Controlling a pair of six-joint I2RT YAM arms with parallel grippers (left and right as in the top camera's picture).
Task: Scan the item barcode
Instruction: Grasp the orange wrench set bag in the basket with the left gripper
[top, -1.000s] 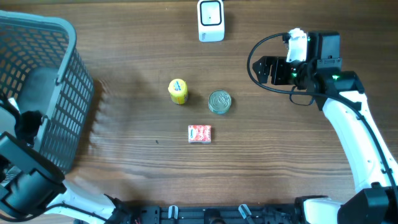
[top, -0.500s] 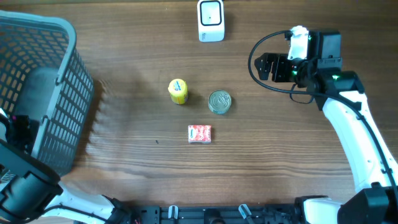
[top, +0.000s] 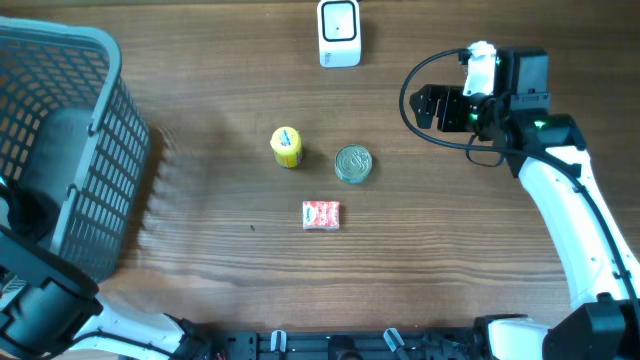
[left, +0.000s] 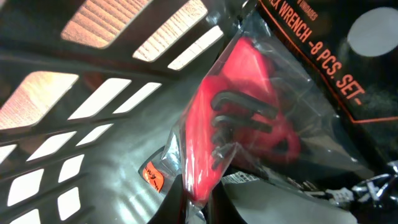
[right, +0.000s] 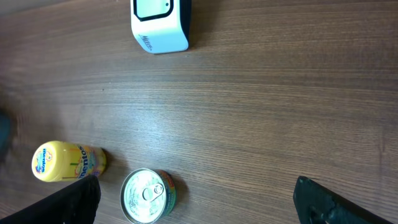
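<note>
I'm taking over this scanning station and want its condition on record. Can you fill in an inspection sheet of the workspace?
Surface: wooden table, no spills seen.
Job's things: white scanner at the far edge; wrench packet inside the grey basket.
Clutter: yellow bottle, tin can and red-and-white packet, apart from each other mid-table.
Hands: left hand shut, seemingly pinching the wrench packet's bag; right hand open and empty.
Cables: black cable looped beside the right hand.
Surroundings: nothing seen.
</note>
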